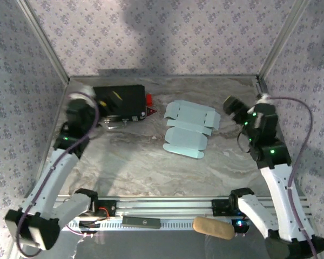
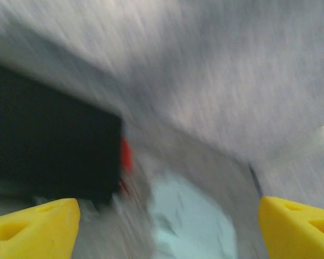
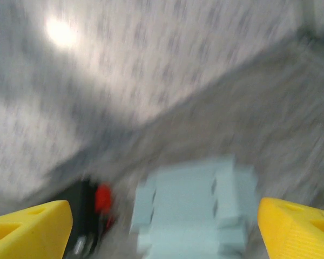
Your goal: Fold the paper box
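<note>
The paper box [image 1: 189, 128] lies flat and unfolded on the marbled table, a pale blue die-cut sheet with rounded flaps, at centre right. My left gripper [image 1: 83, 108] hovers, blurred, over the left end of the black case [image 1: 121, 102]. In the left wrist view its yellow fingertips [image 2: 38, 226] stand wide apart, open, with the paper box [image 2: 191, 221] ahead of them. My right gripper [image 1: 232, 106] hangs just right of the sheet. It is open [image 3: 163, 229], nothing between its jaws, with the paper box [image 3: 197, 210] in front of it.
The black case has red parts [image 1: 149, 100] at its right end and shows in both wrist views [image 2: 48, 145] [image 3: 83, 216]. Patterned walls close in the back and sides. A metal rail [image 1: 167, 208] and a tan roll [image 1: 213, 227] sit at the near edge.
</note>
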